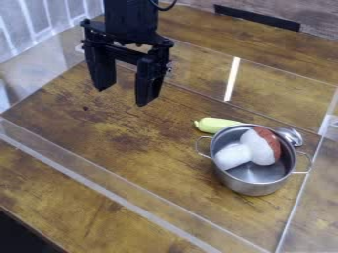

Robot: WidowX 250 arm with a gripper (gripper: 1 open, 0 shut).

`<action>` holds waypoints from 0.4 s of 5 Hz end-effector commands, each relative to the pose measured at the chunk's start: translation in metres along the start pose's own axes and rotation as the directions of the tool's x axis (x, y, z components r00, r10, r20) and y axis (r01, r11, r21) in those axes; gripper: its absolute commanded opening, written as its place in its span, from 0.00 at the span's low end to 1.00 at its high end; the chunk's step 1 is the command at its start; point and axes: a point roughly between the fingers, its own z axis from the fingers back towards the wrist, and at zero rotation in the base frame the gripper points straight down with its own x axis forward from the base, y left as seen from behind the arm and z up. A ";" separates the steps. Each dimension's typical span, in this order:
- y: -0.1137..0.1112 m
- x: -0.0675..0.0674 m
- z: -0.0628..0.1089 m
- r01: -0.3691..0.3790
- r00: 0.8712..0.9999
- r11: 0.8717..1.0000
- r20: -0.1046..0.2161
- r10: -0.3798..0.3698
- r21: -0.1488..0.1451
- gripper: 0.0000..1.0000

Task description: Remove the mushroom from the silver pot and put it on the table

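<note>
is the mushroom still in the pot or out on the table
In. The mushroom lies inside the silver pot, white stem and reddish cap within its rim; none of it rests on the table.

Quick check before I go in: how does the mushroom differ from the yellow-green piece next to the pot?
The mushroom lies inside the silver pot; the yellow-green piece lies on the table, just outside the pot's rim. The mushroom has a thick white stem and a reddish-brown cap; the yellow-green piece is one colour all along. The mushroom looks bulkier, the other piece slimmer. Both are elongated and lying down, untouched.
</note>
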 end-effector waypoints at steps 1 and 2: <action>-0.014 -0.006 -0.014 -0.029 0.999 1.000 -0.034 0.029 -0.009 1.00; -0.035 -0.006 -0.020 0.010 0.999 1.000 -0.033 -0.010 -0.016 1.00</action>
